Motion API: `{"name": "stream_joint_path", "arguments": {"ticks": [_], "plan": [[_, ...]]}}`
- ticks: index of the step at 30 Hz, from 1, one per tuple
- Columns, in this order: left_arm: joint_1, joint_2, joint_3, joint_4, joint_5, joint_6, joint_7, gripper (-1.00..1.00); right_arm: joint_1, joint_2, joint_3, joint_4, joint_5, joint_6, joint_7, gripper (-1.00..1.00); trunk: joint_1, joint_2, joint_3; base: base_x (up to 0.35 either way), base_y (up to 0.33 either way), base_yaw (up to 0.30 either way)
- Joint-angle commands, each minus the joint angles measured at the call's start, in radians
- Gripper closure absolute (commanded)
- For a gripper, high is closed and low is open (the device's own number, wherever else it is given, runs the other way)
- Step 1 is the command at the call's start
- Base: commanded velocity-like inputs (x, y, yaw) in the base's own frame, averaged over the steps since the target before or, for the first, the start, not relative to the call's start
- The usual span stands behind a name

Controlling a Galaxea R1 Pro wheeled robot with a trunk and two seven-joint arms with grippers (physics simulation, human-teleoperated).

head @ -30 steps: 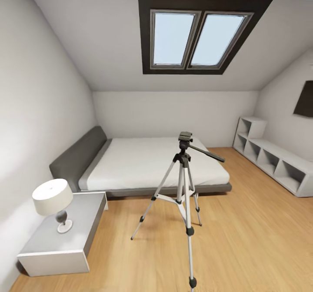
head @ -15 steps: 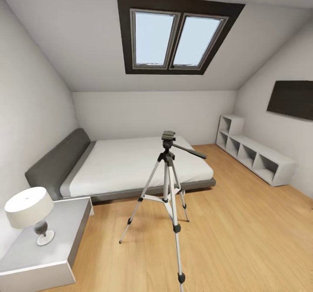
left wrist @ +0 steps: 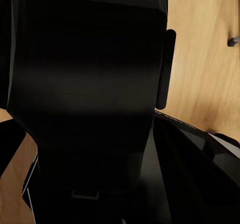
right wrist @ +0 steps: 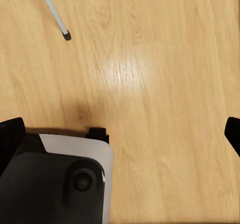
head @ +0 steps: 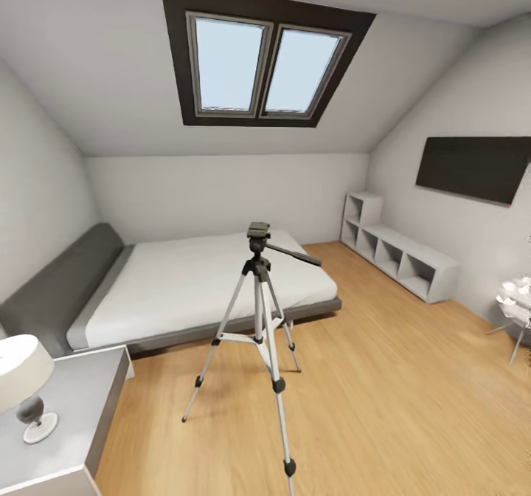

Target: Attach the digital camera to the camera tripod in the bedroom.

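Observation:
The camera tripod [head: 259,311] stands on the wood floor of the bedroom, in front of the bed; its silver legs are spread and its black pan head [head: 258,232] is bare, handle pointing right. In the left wrist view a large black body, apparently the digital camera [left wrist: 85,79], sits right against the lens, with my left gripper [left wrist: 90,134] seemingly shut on it; one fingertip shows at the left edge. My right gripper [right wrist: 122,133] is open over bare floor, fingertips [right wrist: 11,134] far apart. One tripod foot [right wrist: 66,35] shows beyond it.
A low grey-framed bed [head: 184,289] lies behind the tripod. A grey nightstand [head: 74,422] with a lamp [head: 22,378] stands near left. White cube shelves [head: 402,256] line the right wall under a dark panel [head: 472,167]. My base [right wrist: 55,184] shows below the right gripper.
The whole head view has swung to the right, so bed, tripod and nightstand sit further left in the picture. The tripod itself has not moved.

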Motion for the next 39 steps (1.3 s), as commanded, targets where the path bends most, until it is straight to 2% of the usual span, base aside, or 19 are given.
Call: {"name": "stream_joint_path", "arguments": {"ticks": [1, 39], "plan": [[0.0, 0.0, -0.009, 0.001, 0.008, -0.003, -0.003, 1.0, -0.001, -0.001, -0.004, 0.003, 0.01, -0.005, 0.001, -1.0, 0.0, -0.001, 0.0, 0.0, 0.0, -0.102], [0.0, 0.0, -0.01, 0.002, 0.009, -0.003, -0.003, 1.0, -0.001, -0.011, -0.004, 0.003, 0.012, -0.01, 0.004, -1.0, 0.0, -0.001, 0.0, 0.0, 0.0, -0.009]]}}
